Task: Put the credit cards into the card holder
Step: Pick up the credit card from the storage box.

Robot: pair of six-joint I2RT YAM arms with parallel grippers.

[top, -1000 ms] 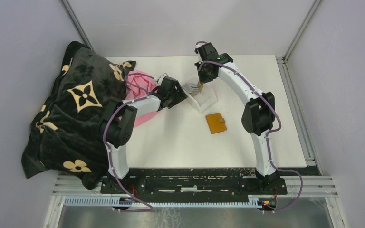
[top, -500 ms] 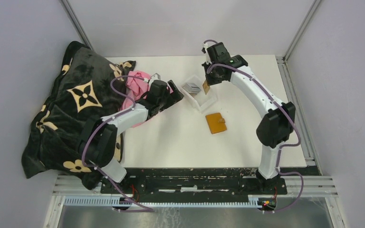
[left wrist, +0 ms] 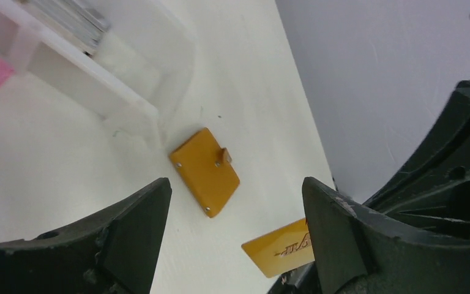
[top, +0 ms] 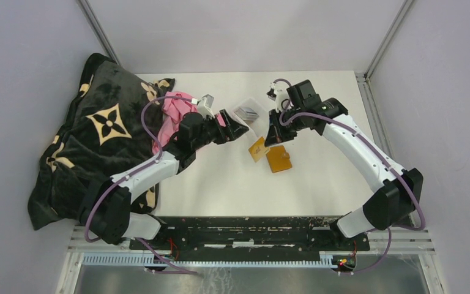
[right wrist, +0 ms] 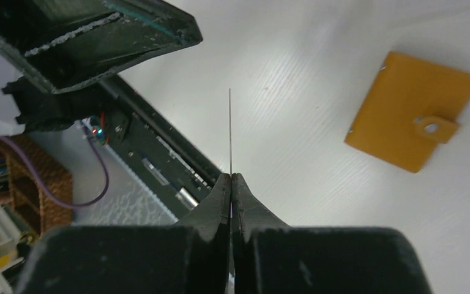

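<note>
The card holder (top: 278,159) is a closed orange wallet with a snap tab, lying flat on the white table; it also shows in the left wrist view (left wrist: 205,171) and the right wrist view (right wrist: 411,119). My right gripper (top: 270,138) is shut on a gold-orange credit card (top: 257,149), held above the table just left of the wallet. The card shows edge-on in the right wrist view (right wrist: 230,131) between the closed jaws of that gripper (right wrist: 231,177), and flat in the left wrist view (left wrist: 279,248). More cards (top: 246,113) lie in the clear tray (top: 263,125). My left gripper (top: 235,128) is open and empty, left of the card.
A black flower-patterned blanket (top: 98,135) is heaped at the left with a pink cloth (top: 174,110) beside it. The clear tray stands just behind the wallet and also shows in the left wrist view (left wrist: 98,73). Walls close the back and sides.
My right gripper has carried the gold card from the tray toward the near side and up, beside the wallet. My left arm has stretched right toward the card and wallet.
</note>
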